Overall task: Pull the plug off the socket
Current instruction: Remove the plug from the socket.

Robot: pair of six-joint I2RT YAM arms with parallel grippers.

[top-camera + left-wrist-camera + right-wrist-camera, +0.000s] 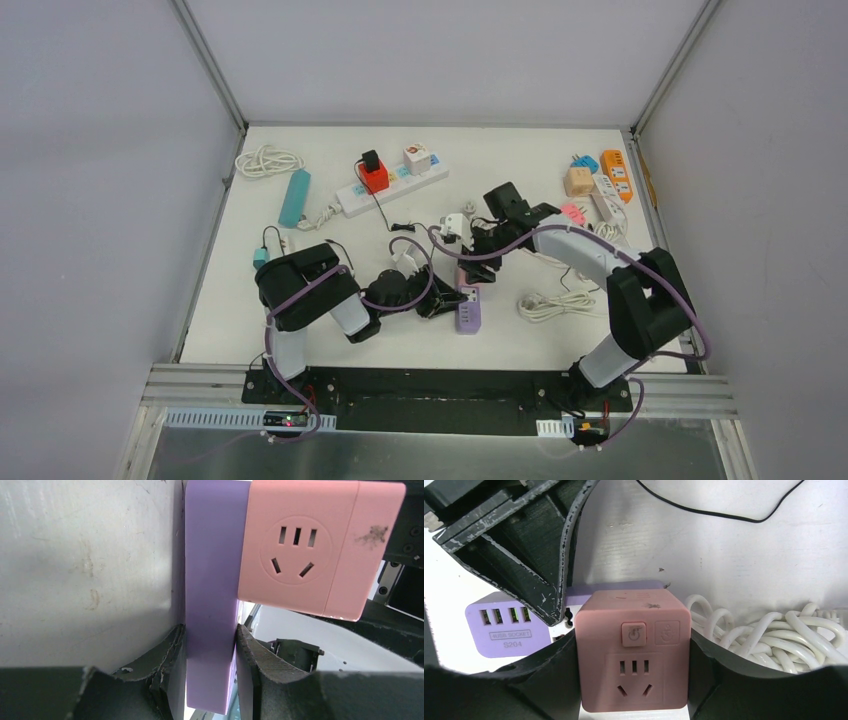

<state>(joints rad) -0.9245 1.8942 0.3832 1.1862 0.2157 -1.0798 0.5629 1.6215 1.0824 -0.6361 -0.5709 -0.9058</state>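
Both arms bend low over mid-bench [520, 160], the left gripper [210, 641] clamped on the socket's [210, 555] edges, the right gripper [633, 672] closed around the plug [631, 625], which sits against the socket's face.

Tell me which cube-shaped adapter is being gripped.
The pink cube adapter, clamped in the right gripper against the purple socket block that the left gripper holds. The tan cube and the white cube stand ungripped farther back.
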